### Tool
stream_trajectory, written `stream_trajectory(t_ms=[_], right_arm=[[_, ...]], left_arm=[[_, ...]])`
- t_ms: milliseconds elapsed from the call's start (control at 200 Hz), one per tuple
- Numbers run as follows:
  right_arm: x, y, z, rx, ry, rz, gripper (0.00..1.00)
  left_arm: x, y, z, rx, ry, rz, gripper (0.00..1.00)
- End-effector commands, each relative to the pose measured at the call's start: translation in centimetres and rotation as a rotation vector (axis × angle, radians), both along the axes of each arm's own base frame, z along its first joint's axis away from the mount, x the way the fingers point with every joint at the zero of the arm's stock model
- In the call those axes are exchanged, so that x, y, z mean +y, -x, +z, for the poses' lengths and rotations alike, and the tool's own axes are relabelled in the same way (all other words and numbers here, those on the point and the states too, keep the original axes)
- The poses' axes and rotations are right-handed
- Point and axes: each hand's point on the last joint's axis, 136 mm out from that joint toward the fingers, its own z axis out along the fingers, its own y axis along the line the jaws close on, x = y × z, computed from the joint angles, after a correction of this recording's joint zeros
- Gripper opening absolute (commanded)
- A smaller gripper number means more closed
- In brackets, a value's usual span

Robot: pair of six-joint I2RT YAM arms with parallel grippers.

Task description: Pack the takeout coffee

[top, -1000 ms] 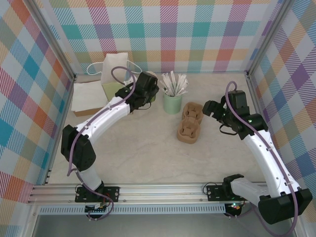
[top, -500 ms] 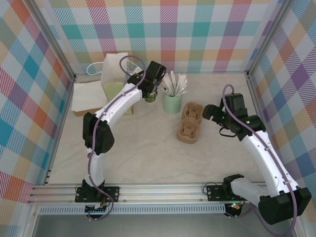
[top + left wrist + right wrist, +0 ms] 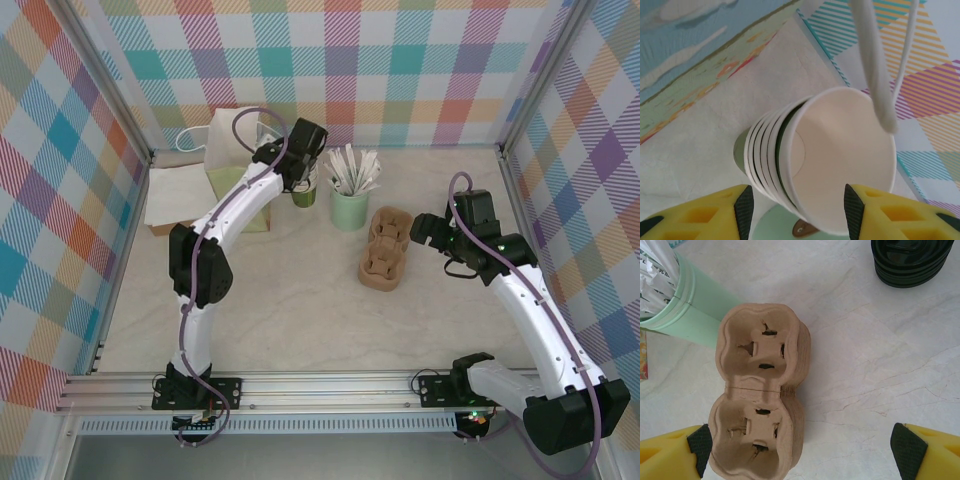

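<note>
1. Two arms work the table [image 3: 300,310] in the top view. The left gripper [image 3: 303,180] is stretched to the far side, right over the stack of cups [image 3: 303,197]. That stack stands between a white paper bag [image 3: 230,140] on its left and the mint-green cup [image 3: 349,208] of stirrers [image 3: 352,168] on its right. The right gripper [image 3: 422,225] hovers just right of the cardboard carrier [image 3: 385,250], which lies right of centre, nearer than the mint-green cup.
2. In the left wrist view, the top cup [image 3: 840,160] sits proud of the stack of cups [image 3: 757,155], with a band of olive-green side showing under its cream rim. The left gripper [image 3: 799,212] is spread apart with one finger left of the stack and the other in front of the top cup's mouth. Whether the pads touch the cups cannot be told. A white bag handle [image 3: 875,65] loops above the cup's mouth.
3. In the right wrist view, the right gripper [image 3: 801,450] is spread wide and holds nothing. One end of the cardboard carrier [image 3: 760,390] lies just inside one finger. The mint-green cup [image 3: 680,310] stands just beside the carrier's other end, and a stack of black lids [image 3: 910,262] sits well apart.
</note>
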Motion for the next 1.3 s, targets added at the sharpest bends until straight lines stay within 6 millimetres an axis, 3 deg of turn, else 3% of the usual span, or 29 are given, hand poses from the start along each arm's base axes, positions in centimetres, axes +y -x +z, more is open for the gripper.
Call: stream_trajectory(t_ms=[0, 530, 1045, 1295], right_arm=[[-0.1, 0.1, -0.5, 0.011, 0.021, 0.010, 0.94], [0.0, 0.0, -0.9, 0.024, 0.029, 0.014, 0.94], [0.1, -0.1, -1.1, 0.032, 0.028, 0.019, 0.94], [0.1, 0.0, -1.2, 0.035, 0.028, 0.020, 0.94]], left_arm=[[0.7, -0.5, 0.1, 0.008, -0.020, 0.013, 0.52], [0.9, -1.9, -1.0, 0.033, -0.007, 0.015, 0.42], [1.2, -2.2, -1.4, 0.046, -0.001, 0.008, 0.12], [1.3, -1.8, -0.5, 0.039, 0.006, 0.005, 0.03]])
